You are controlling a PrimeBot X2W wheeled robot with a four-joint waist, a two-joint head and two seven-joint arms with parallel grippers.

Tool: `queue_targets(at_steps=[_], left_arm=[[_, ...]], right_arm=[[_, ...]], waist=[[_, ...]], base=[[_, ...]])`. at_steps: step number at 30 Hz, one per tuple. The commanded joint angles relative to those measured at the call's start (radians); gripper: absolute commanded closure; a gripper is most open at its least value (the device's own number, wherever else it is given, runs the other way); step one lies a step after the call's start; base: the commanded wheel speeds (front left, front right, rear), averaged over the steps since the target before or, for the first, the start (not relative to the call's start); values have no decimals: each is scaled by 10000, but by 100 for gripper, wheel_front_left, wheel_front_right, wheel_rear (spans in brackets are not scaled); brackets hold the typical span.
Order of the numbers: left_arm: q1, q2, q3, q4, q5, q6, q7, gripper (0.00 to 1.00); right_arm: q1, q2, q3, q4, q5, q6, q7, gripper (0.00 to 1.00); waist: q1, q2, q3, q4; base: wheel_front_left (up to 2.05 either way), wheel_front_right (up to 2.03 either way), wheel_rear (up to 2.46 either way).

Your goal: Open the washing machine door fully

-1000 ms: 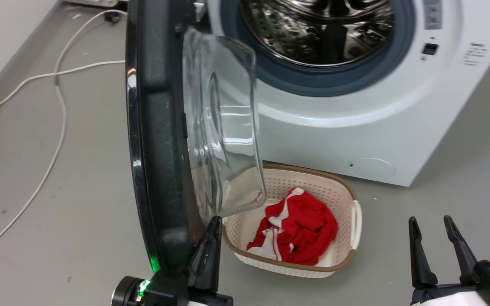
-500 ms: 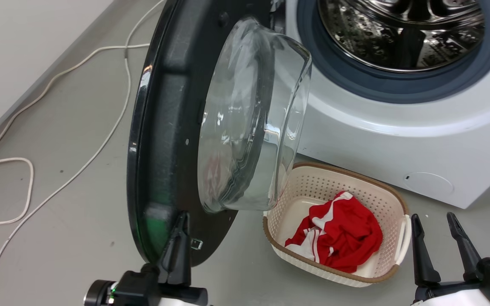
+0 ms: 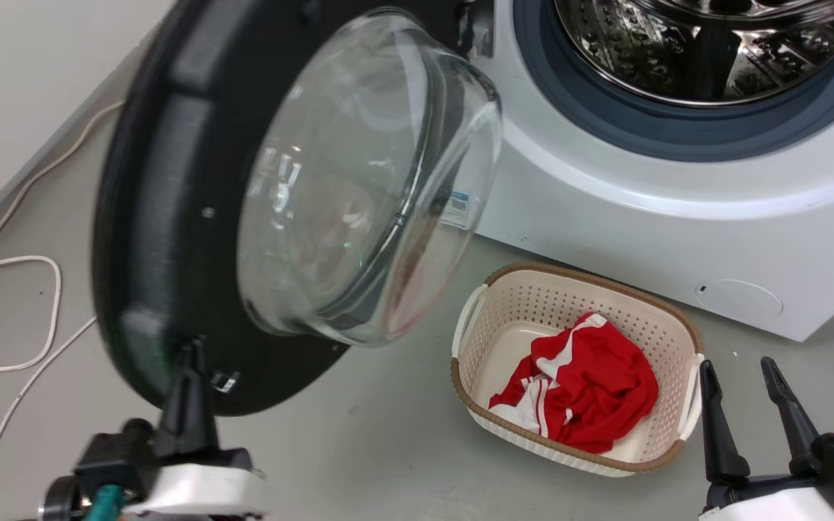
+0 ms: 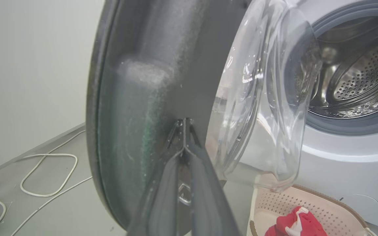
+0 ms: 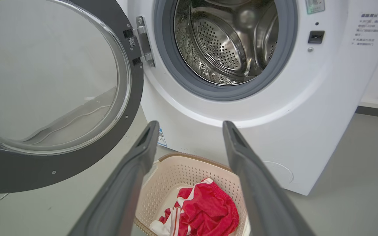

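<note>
From the head camera, the washing machine door (image 3: 163,181) hangs on its hinge at the left of the white washing machine (image 3: 641,217). It is swung well clear of the steel drum (image 3: 706,43), and its inner face and bulging glass bowl are turned towards the robot. The left pincer (image 3: 191,362) shows blurred at the lower left, with a dark finger lying against the door's bottom edge beside the small metal latch hook. The right pincer (image 3: 737,365) sits at the lower right with its fingers spread, holding nothing and well apart from the door. A cream laundry basket (image 3: 591,278) holding a red-and-white garment (image 3: 583,383) stands on the floor before the machine, and a white cable (image 3: 57,304) loops off to the left.

The left wrist camera shows the left pincer (image 4: 184,127) clenched, its tips meeting against the door (image 4: 136,98). The latch hook shows in the gap lower down, but I cannot tell whether it is pinched.

The right wrist camera shows the right pincer (image 5: 190,126) released and aimed over the basket. The door (image 5: 44,173) stands wide on its metal hinge (image 5: 144,39).

Most of the swing looks done, since the drum mouth is fully exposed. What may remain is a last push to the hinge's stop, though the pictures do not show how much travel is left.
</note>
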Motion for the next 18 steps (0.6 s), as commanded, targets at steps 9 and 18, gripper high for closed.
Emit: queue_targets(at_steps=[9, 18], left_arm=[[-1032, -16, 2334, 828, -516, -597, -73, 100], [-2164, 231, 3930, 2505, -746, -1473, -53, 100]], right_arm=[[-248, 18, -39, -237, -156, -7, 228, 0], [-453, 18, -9, -365, -237, -7, 369, 0]], waist=[[0, 0, 495, -324], [0, 0, 880, -595]], base=[[0, 0, 0], [0, 0, 0]])
